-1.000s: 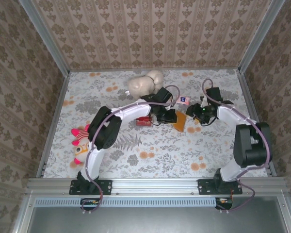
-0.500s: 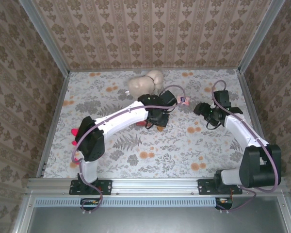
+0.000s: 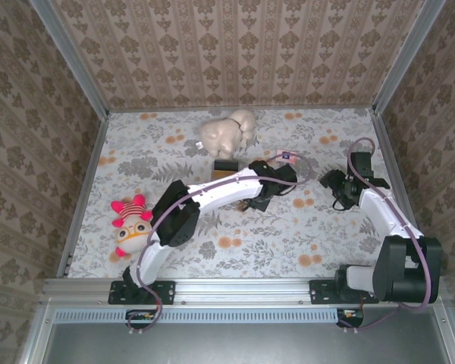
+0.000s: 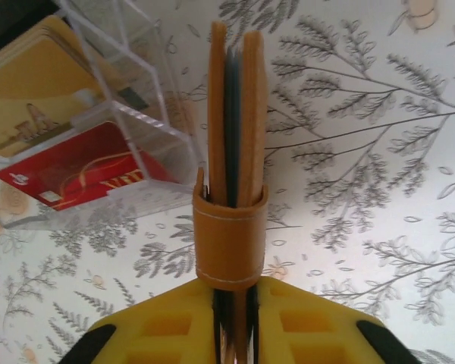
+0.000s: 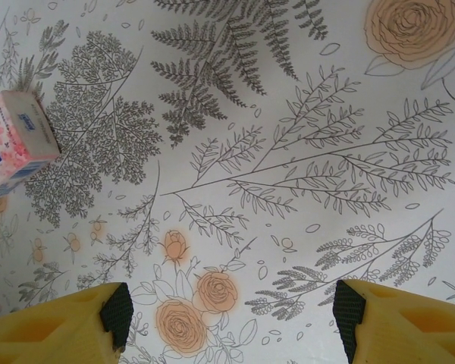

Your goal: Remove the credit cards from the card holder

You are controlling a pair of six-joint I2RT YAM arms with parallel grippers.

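Up close, the left hand (image 4: 231, 322) is clamped on the card holder (image 4: 231, 136). Its two yellow fingers (image 4: 163, 334) press the folded tan-orange wallet from both sides. The holder stands on edge, its strap wrapped around it just above the fingertips, and a thin line of grey-blue lining shows between the two flaps. Whether its far edge touches the counter (image 5: 288, 114) cannot be told.

Just left of the holder lie the credit cards (image 4: 76, 174), out of the holder. A red one with pale lettering and a tan-gold one are seen through a clear plastic box (image 4: 129, 76). Whether they sit inside it or under it is unclear.

From above, a small pink packet (image 3: 287, 157) with a blue mark lies beyond the holder and a little to its right. A cream plush toy (image 3: 227, 130) sits beyond the holder to the left, near the back wall. A pink striped toy (image 3: 130, 224) lies far to the holder's left, nearer the arm bases.

Well to the right of the holder, the right hand (image 5: 231, 315) hangs over the flowered counter with its fingers spread wide and nothing between them.
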